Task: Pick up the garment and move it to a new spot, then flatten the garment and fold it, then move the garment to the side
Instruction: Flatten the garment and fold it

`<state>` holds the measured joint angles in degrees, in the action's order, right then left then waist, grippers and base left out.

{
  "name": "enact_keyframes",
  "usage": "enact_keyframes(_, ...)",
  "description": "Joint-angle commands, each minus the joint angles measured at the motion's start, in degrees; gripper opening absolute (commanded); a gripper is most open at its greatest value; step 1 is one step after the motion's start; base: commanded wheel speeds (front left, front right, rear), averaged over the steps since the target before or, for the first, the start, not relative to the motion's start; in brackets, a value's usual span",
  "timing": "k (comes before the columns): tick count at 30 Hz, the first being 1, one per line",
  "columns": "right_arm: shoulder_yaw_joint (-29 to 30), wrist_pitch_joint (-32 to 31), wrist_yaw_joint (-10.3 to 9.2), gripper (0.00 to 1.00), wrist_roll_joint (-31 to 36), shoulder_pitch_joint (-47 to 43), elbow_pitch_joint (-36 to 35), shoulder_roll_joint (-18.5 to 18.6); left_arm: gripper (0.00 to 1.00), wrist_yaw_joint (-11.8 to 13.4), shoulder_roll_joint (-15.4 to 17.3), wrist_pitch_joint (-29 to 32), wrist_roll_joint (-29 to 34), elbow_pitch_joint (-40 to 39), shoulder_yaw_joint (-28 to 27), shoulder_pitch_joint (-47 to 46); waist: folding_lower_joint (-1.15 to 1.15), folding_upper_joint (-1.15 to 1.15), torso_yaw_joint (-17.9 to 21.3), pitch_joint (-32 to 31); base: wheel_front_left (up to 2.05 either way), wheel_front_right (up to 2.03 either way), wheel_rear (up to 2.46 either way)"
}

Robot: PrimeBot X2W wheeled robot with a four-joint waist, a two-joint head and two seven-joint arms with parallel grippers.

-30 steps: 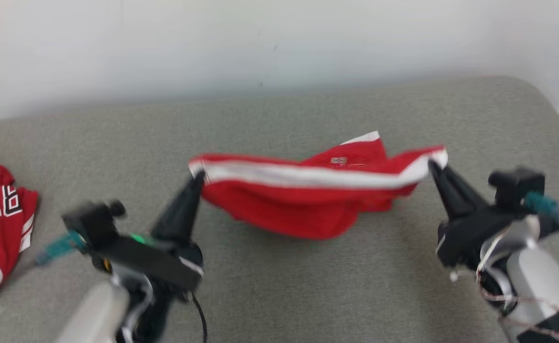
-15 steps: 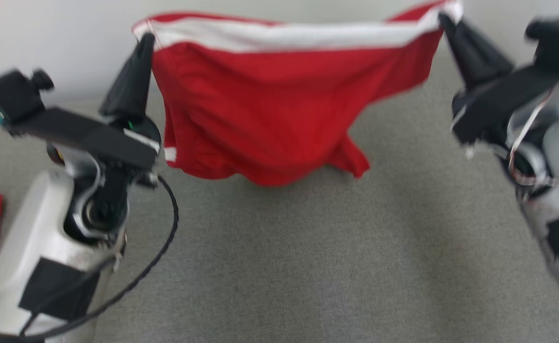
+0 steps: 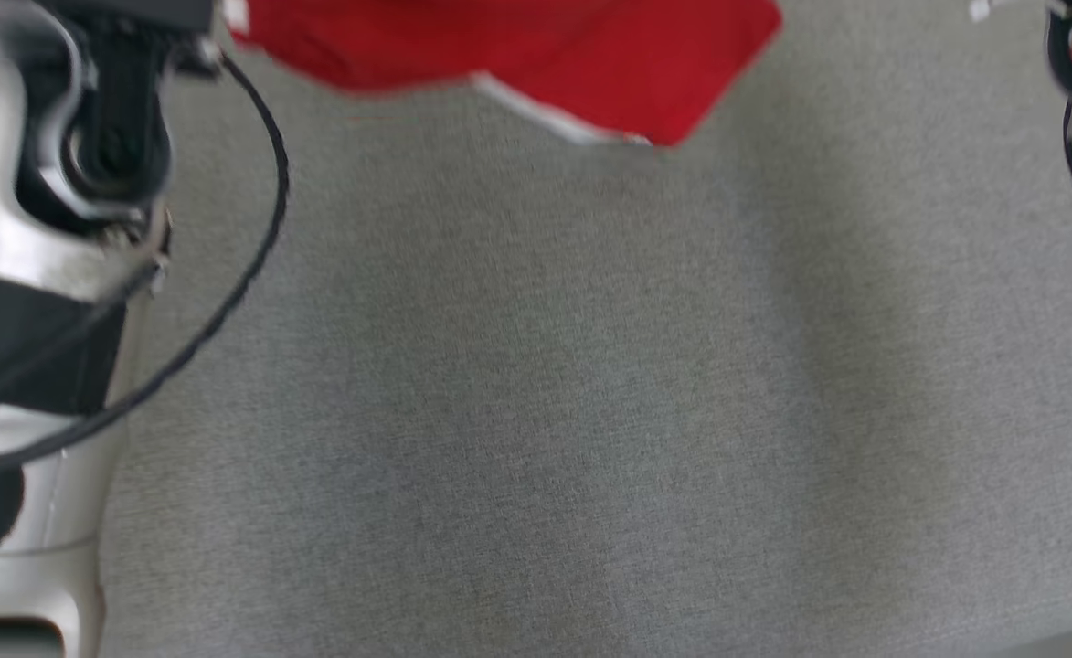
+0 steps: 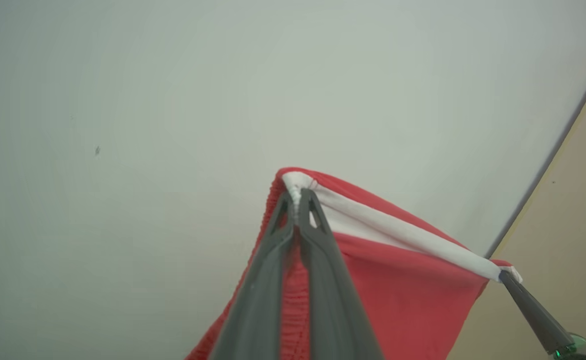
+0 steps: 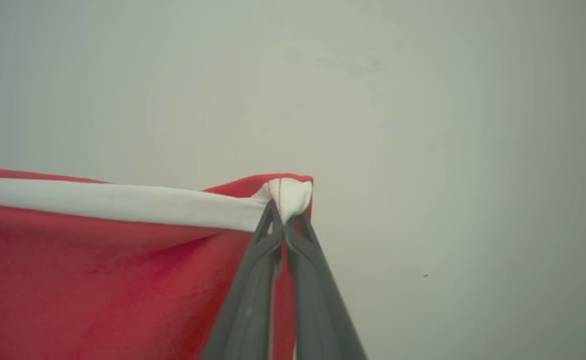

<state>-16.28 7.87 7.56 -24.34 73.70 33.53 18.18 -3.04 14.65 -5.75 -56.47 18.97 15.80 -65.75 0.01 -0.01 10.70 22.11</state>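
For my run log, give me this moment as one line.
left claw: shut on corner of red fabric garment with white band | right claw: shut on opposite corner | garment: hanging, band stretched between claws

The left forearm (image 3: 15, 302) has a pale silver shell with black rectangular patches. Its black wrist joint (image 3: 106, 137) sits at 12 o'clock, and a thin black cable (image 3: 285, 187) loops out at 3 o'clock. The left gripper (image 4: 297, 200) and right gripper (image 5: 284, 212) have long dark-grey tapered fingers (image 4: 268, 280), slotted near the tips.
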Motion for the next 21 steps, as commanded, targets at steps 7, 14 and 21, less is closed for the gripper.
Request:
enact_keyframes(7,3.38,6.32,-0.16,0.00,3.48,6.94,3.31,-3.32,0.00,-0.96,-0.50,-6.91,3.35,2.77,-1.65,-6.14,-0.01,0.01,1.32,6.51,0.00,0.00,0.00)
enact_keyframes(14,9.55,7.31,-0.16,0.00,12.60,8.42,-5.59,-5.20,0.00,-2.98,-2.42,-9.38,5.51,1.23,-5.63,-7.82,-0.01,0.01,0.47,9.40,0.00,0.00,0.00)
enact_keyframes(21,9.03,7.25,-0.16,0.00,18.70,2.44,-8.00,-6.40,0.00,-4.26,-3.39,-9.48,6.26,0.58,-7.74,-2.42,-0.01,0.01,-0.52,11.95,0.00,0.00,0.00)
